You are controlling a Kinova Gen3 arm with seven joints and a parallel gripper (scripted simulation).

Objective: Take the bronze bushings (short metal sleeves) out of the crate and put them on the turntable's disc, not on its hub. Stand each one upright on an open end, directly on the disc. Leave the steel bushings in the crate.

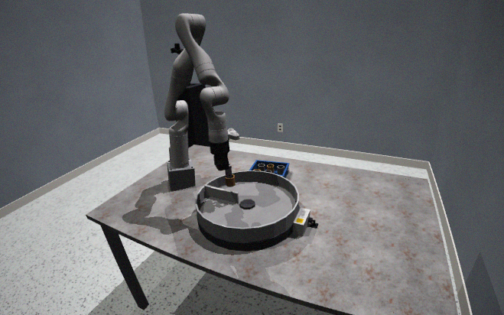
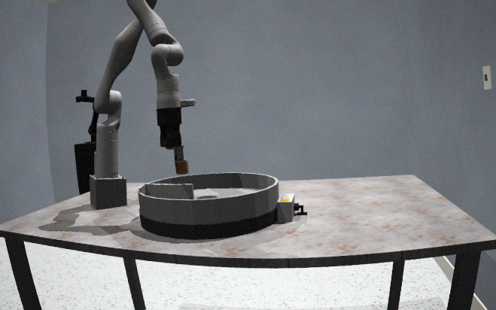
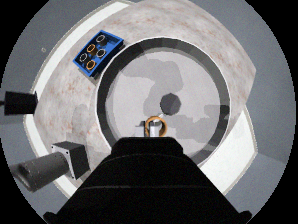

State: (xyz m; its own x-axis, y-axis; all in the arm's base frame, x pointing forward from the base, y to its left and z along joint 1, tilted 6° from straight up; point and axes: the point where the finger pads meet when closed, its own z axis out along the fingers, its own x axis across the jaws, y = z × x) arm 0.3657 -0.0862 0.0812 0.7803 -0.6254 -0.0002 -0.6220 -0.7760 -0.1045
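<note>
Your gripper [image 1: 229, 174] [image 2: 180, 158] [image 3: 146, 126] pinches 1 bronze bushing [image 1: 230, 181] [image 2: 182, 168] [image 3: 165, 128] by its wall, above the turntable's disc [image 1: 265, 212] [image 2: 241, 189] [image 3: 135, 95]. You have none visibly placed below it; to its side, the crate [image 1: 287, 167] [image 3: 110, 54] holds 2 bronze bushings [image 1: 270, 168] [image 3: 94, 49] awaiting transfer and 3 steel bushings [image 1: 281, 171] [image 3: 105, 53] that stay.

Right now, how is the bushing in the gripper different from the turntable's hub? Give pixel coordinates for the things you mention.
The held bushing [image 1: 230, 180] [image 2: 182, 167] [image 3: 164, 127] is orange-brown, but the hub [image 1: 247, 203] [image 3: 170, 104] is dark grey. The held bushing is a hollow sleeve; the hub has a flat, closed top. The held bushing hangs in the air, while the hub sits mid-disc. Both look round.
</note>
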